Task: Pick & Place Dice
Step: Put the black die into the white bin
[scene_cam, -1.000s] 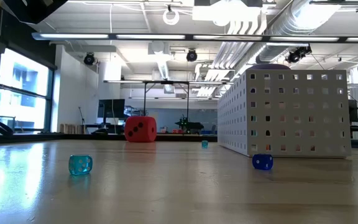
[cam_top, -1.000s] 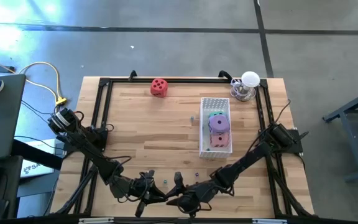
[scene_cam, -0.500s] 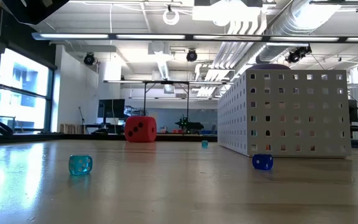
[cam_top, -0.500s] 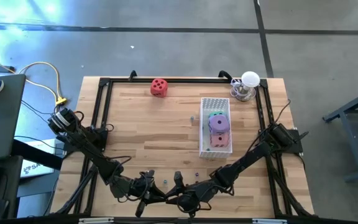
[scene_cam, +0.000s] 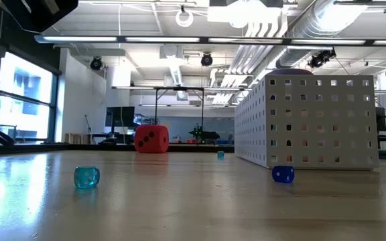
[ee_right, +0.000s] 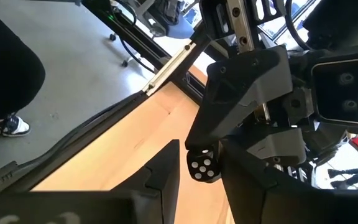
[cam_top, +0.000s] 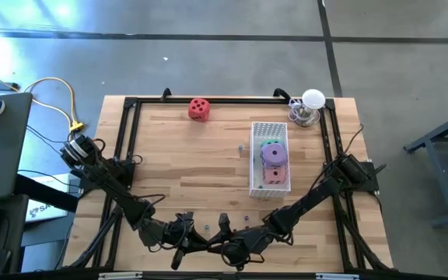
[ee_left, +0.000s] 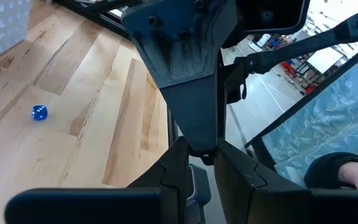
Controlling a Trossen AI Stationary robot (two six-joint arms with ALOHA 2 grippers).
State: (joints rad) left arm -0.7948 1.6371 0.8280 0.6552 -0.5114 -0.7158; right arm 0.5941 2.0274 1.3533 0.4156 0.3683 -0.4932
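Across the wooden surface point(cam_top: 201, 171), a wide bare stretch is lying open between the far edge and the near edge, framed by a black rail point(cam_top: 224, 100). Along the near edge, both arms are crowding together: the left gripper point(cam_top: 183, 237) and the right gripper point(cam_top: 225, 250) are sitting close, facing each other. The left pair of jaws is nearly closed; whether the right pair is spread or pressed together, I cannot tell. Right of centre, a white perforated bin point(cam_top: 270, 158) is holding the green die point(cam_top: 270, 143), purple die point(cam_top: 273, 155) and pink die point(cam_top: 272, 175) in 1 row. The red die point(cam_top: 199, 109) is sitting alone near the far rail, dark pips showing. 2 tiny blue dice point(scene_cam: 283, 174) are resting near the bin.
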